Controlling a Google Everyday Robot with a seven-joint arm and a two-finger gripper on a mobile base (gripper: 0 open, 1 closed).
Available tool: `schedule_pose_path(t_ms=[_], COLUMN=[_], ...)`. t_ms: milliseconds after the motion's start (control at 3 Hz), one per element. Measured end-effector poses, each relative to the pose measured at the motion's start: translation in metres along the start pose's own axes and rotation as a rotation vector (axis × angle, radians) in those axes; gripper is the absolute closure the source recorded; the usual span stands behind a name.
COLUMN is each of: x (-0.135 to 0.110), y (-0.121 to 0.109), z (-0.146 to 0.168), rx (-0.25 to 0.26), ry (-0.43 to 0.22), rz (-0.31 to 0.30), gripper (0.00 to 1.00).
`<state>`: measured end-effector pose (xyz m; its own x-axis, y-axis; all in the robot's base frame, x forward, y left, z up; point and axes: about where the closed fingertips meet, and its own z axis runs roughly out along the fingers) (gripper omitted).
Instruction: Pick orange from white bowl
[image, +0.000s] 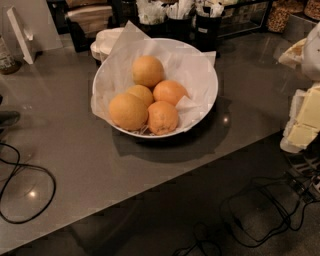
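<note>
The white bowl (205, 70) stands on the grey counter, lined with crinkled white paper. It holds several oranges. The orange (128, 111), the largest and pale yellowish, lies at the bowl's front left. Smaller, deeper-orange fruits lie beside it at the front (163, 118), at the middle right (170, 92) and in the middle (140, 93). Another pale one (148, 71) lies at the back. My gripper (300, 122), white with cream pads, is at the right edge of the view. It is well to the right of the bowl, apart from it and holding nothing.
A stack of small white discs (107, 42) sits just behind the bowl's left rim. Black holders with napkins (207, 22) stand at the back. A black cable (27, 192) loops on the counter at left. The counter's front edge runs diagonally, with cables on the floor (260, 210) below.
</note>
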<state>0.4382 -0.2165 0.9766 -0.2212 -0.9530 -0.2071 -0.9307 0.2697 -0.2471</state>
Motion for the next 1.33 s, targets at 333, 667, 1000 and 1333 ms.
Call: schedule_pose_path(t_ms=[333,667,1000,1333], x=[0.000,-0.008,-0.035,-0.084], y=[0.000,-0.002,-0.004,-0.005], z=[0.000,0.000,0.012,0.022], rx=[0.000,-0.008,-0.071,-0.122], ry=[0.000,-0.016,-0.060,-0.150], rz=[0.000,-0.029,-0.123,-0.280], gripper=[0.00,0.00,0.00,0.00])
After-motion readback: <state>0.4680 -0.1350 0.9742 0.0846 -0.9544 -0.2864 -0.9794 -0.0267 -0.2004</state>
